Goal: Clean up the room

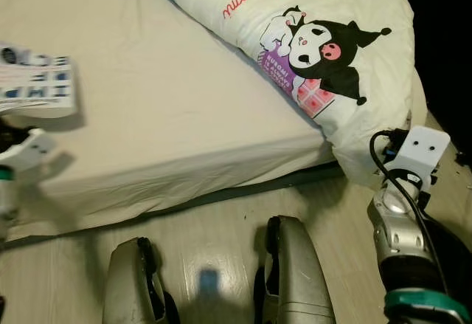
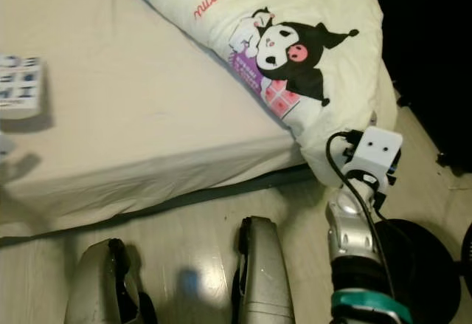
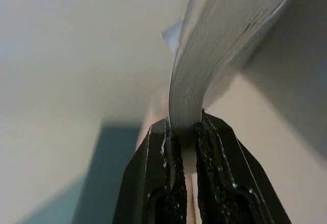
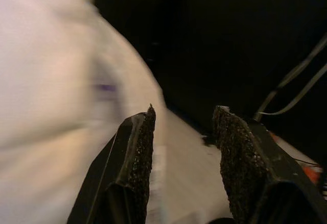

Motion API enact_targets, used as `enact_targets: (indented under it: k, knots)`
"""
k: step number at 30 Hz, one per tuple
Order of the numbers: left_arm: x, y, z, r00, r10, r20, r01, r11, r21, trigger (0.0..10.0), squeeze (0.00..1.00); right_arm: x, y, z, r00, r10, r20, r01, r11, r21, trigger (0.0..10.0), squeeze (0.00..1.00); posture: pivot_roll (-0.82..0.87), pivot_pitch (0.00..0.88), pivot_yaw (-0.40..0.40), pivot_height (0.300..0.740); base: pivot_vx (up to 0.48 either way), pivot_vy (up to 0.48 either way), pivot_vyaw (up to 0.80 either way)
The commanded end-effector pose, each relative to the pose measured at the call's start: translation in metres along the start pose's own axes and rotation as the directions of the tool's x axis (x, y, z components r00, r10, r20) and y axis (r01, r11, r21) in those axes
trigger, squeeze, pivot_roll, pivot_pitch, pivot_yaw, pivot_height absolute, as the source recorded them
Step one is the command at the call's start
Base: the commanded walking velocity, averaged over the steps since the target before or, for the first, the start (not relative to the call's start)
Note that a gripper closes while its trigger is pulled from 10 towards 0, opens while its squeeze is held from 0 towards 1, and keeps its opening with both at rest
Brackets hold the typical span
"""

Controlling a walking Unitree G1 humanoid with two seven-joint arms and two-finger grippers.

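Note:
A thick booklet [image 3: 214, 45] with blue and black print on its cover [image 1: 37, 80] is held above the bed at the left edge of the view. My left gripper [image 3: 185, 127] is shut on the booklet's lower edge, and the pages bend above the fingers. The bed's cream mattress [image 1: 162, 102] fills the middle of the view. A white pillow [image 1: 310, 51] with a black cartoon character lies along its right side, overhanging the corner. My right arm [image 1: 402, 213] is raised near that corner. My right gripper [image 4: 184, 119] is open beside the blurred pillow [image 4: 46, 81], holding nothing.
Pale wooden floor [image 1: 221, 228] runs along the bed's near edge, with my two silver legs [image 1: 291, 280] standing on it. A dark round object [image 2: 420, 265] sits on the floor at the right, past my right arm. The far right is in deep shade.

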State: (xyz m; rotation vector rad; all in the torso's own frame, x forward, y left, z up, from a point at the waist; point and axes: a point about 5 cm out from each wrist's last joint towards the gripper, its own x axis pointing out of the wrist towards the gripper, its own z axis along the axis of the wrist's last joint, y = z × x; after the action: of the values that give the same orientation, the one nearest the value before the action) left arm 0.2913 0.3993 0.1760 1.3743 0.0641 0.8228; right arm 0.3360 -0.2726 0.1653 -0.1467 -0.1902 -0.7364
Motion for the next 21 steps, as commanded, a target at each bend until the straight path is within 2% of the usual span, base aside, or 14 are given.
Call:
enact_targets:
  k: [1,4,5,7,8,10,11,12,13,16,18,19,20,21]
  knots:
    - [-0.004,0.009,-0.04,0.983,-0.006,-0.181,0.013,0.999,0.036,10.0,0.0,0.001,-0.015,-0.014,0.998,-0.05,-0.034,0.049,0.998,-0.034,10.0,0.0,-0.03,0.213,0.041,0.52,0.0,0.0,0.0]
    - [-0.009,0.01,-0.059,0.955,-0.073,-0.287,0.078,0.997,0.006,10.0,0.0,0.002,-0.01,-0.02,0.997,-0.003,-0.074,0.002,1.0,-0.015,10.0,0.0,-0.03,0.215,0.035,0.52,0.0,0.0,0.0]
    - [-0.016,0.007,-0.075,0.899,-0.161,-0.408,0.133,0.986,-0.098,10.0,0.0,-0.002,0.011,-0.026,0.985,0.124,-0.118,-0.121,0.992,0.034,10.0,0.0,-0.04,0.219,0.025,0.52,0.0,0.0,0.0]
    - [-0.019,0.006,-0.081,0.872,-0.184,-0.453,0.133,0.981,-0.142,10.0,0.0,-0.006,0.025,-0.025,0.972,0.203,-0.12,-0.197,0.979,0.057,10.0,0.0,-0.05,0.219,0.02,0.52,0.0,0.0,0.0]
    - [-0.021,0.006,-0.086,0.856,-0.191,-0.481,0.125,0.978,-0.166,10.0,0.23,-0.01,0.036,-0.023,0.961,0.254,-0.11,-0.247,0.966,0.07,10.0,0.0,-0.05,0.219,0.02,0.52,0.0,0.0,0.0]
    - [-0.021,0.006,-0.086,0.856,-0.191,-0.481,0.125,0.978,-0.166,10.0,0.23,-0.01,0.036,-0.023,0.961,0.254,-0.11,-0.247,0.966,0.07,10.0,0.0,-0.05,0.219,0.02,0.52,0.0,0.0,0.0]
    - [-0.024,0.007,-0.091,0.839,-0.197,-0.506,0.121,0.976,-0.18,10.0,1.0,-0.015,0.049,-0.018,0.945,0.312,-0.095,-0.303,0.948,0.101,10.0,0.0,-0.05,0.22,0.013,0.52,0.0,0.0,0.0]
    - [-0.024,0.007,-0.091,0.839,-0.197,-0.506,0.121,0.976,-0.18,10.0,1.0,-0.015,0.049,-0.018,0.945,0.312,-0.095,-0.303,0.948,0.101,10.0,0.0,-0.05,0.22,0.013,0.52,0.0,0.0,0.0]
    - [-0.026,0.01,-0.097,0.83,-0.193,-0.522,0.108,0.976,-0.189,10.0,1.0,-0.021,0.068,-0.008,0.919,0.391,-0.062,-0.377,0.912,0.163,10.0,0.0,-0.05,0.214,0.007,0.52,0.0,0.0,0.0]
    - [-0.025,0.011,-0.096,0.843,-0.186,-0.505,0.107,0.978,-0.182,10.0,1.0,-0.022,0.073,-0.005,0.91,0.412,-0.052,-0.397,0.9,0.183,10.0,0.0,-0.05,0.213,0.005,0.52,0.0,0.0,0.0]
    - [-0.02,0.01,-0.088,0.878,-0.18,-0.443,0.099,0.975,-0.201,10.0,1.0,-0.022,0.075,-0.004,0.906,0.42,-0.047,-0.405,0.895,0.187,10.0,0.0,-0.05,0.212,0.004,0.52,0.0,0.0,0.0]
    - [-0.015,0.005,-0.069,0.925,-0.204,-0.319,0.121,0.957,-0.263,10.0,1.0,-0.022,0.074,-0.005,0.905,0.422,-0.045,-0.407,0.894,0.187,10.0,0.0,-0.04,0.212,0.002,0.52,0.0,0.0,0.0]
    - [-0.012,-0.006,-0.034,0.962,-0.252,-0.104,0.202,0.915,-0.35,10.0,1.0,-0.02,0.071,-0.005,0.908,0.417,-0.041,-0.403,0.896,0.184,10.0,0.0,-0.05,0.215,0.003,0.52,0.0,0.0,0.0]
    - [-0.012,-0.006,-0.034,0.962,-0.252,-0.104,0.202,0.915,-0.35,10.0,1.0,-0.02,0.071,-0.005,0.908,0.417,-0.041,-0.403,0.896,0.184,10.0,0.0,-0.05,0.215,0.003,0.52,0.0,0.0,0.0]
